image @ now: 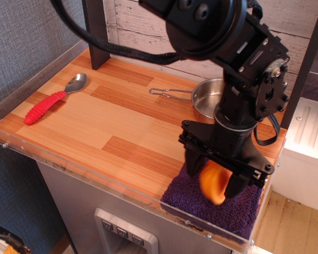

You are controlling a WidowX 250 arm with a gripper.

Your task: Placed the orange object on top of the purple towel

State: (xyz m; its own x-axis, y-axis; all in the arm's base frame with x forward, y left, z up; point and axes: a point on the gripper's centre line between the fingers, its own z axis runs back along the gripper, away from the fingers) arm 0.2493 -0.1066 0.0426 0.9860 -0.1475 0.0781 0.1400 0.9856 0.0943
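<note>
The orange object [212,183] shows as a blurred orange shape between my fingers, right over the purple towel [191,198] at the table's front right corner. Its lower end reaches down to the cloth. My gripper [214,180] points down over the towel. The jaws stand a little wider than the fruit, with the left finger [193,165] apart from it, so it looks released. The gripper body hides the towel's far part.
A steel pot [208,98] with a wire handle stands behind the gripper. A red-handled spoon [52,99] lies at the far left. A clear plastic rim [74,168] lines the table's front edge. A dark post [97,33] stands at the back.
</note>
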